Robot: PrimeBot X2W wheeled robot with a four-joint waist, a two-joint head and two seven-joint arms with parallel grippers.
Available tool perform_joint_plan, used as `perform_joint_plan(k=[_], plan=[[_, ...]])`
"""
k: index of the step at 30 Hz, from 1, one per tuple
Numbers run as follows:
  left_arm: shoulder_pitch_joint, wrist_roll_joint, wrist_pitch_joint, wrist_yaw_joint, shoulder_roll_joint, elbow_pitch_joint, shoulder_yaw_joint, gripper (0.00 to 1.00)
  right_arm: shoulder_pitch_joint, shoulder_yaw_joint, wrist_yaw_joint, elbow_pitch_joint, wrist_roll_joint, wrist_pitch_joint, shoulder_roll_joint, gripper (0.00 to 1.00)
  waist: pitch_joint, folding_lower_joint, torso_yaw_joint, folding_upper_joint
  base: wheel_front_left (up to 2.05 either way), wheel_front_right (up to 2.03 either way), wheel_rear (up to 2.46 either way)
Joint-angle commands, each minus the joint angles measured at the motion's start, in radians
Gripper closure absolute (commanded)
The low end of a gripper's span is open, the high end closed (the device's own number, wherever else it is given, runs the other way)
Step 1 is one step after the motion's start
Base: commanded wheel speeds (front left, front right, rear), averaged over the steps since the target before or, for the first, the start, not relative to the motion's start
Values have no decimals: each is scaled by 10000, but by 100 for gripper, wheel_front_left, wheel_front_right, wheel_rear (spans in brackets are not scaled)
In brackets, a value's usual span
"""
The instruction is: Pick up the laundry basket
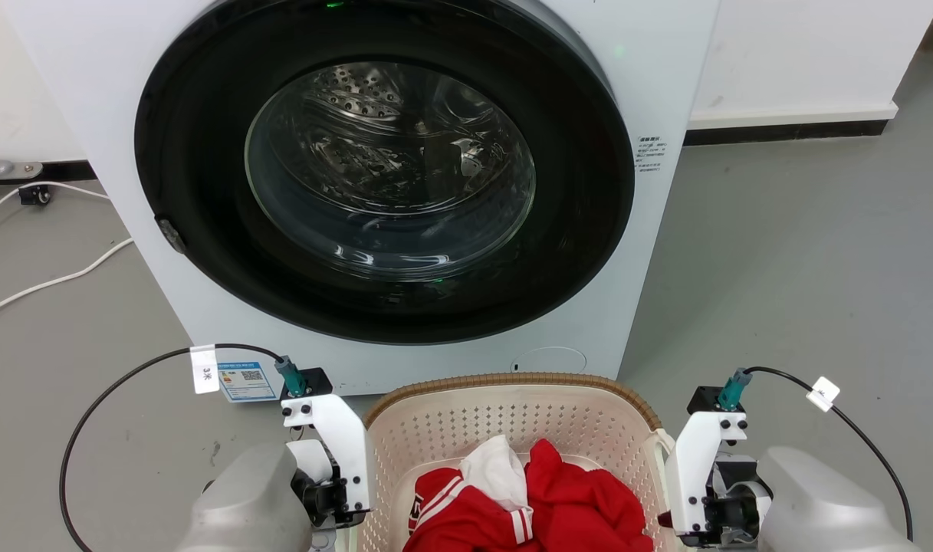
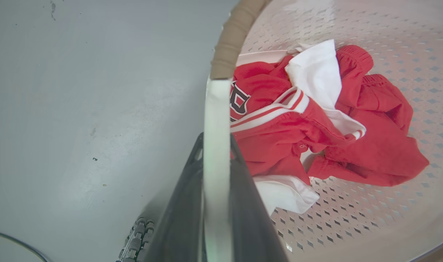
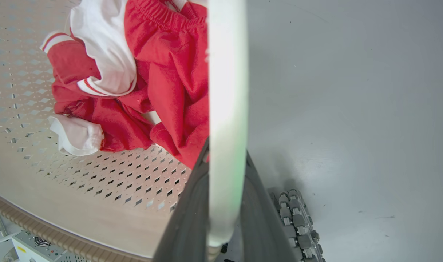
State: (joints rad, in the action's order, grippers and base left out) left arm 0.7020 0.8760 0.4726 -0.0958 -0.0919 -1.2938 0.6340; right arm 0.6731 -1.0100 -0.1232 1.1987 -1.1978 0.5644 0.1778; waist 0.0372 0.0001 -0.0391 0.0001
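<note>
Basket status: laundry basket [image 1: 512, 425] sits just in front of the washer [image 1: 665, 92], below its round door and set to the right of its centre. Left gripper [image 2: 216, 145] and right gripper [image 3: 226, 149] flank it, one per white side handle.

Left handle [image 2: 216, 109] runs between that gripper's two dark fingers [image 2: 181, 203], and right handle [image 3: 226, 72] does the same between its fingers [image 3: 259, 203]. Both pairs look closed onto the strip, with no gap I can see.

A hold on both sides makes sense: the load should lift level and the clothes won't tip out. Can't tell whether the base has left the floor [image 1: 803, 268].

Count: one basket, two handles, two grippers, one washer. Inside are red clothes [image 1: 581, 498] with white fabric [image 1: 497, 468] mixed in, heaped around the middle. At least two pieces, exact number unclear.
</note>
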Motion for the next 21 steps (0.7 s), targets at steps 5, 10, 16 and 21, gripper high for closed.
perform_joint_plan(k=[5,10,16,21], plan=[[117,140,49,-58,161,94,19,100,62,-58,-137,-133,-128,-73,-201,100,-1,-1,3,-1,0,0,0],[53,147,32,-70,169,94,64,100,20,-93,-137,-110,-233,-124,-243,100,-18,-1,33,-1,0,0,0],[27,191,-47,-74,193,95,91,100,41,-146,-137,-98,-293,-147,-234,100,-30,-1,54,-1,0,0,0],[-9,230,-63,-82,197,96,101,100,28,-188,-137,-80,-317,-187,-233,100,-33,-1,75,-1,0,0,0]])
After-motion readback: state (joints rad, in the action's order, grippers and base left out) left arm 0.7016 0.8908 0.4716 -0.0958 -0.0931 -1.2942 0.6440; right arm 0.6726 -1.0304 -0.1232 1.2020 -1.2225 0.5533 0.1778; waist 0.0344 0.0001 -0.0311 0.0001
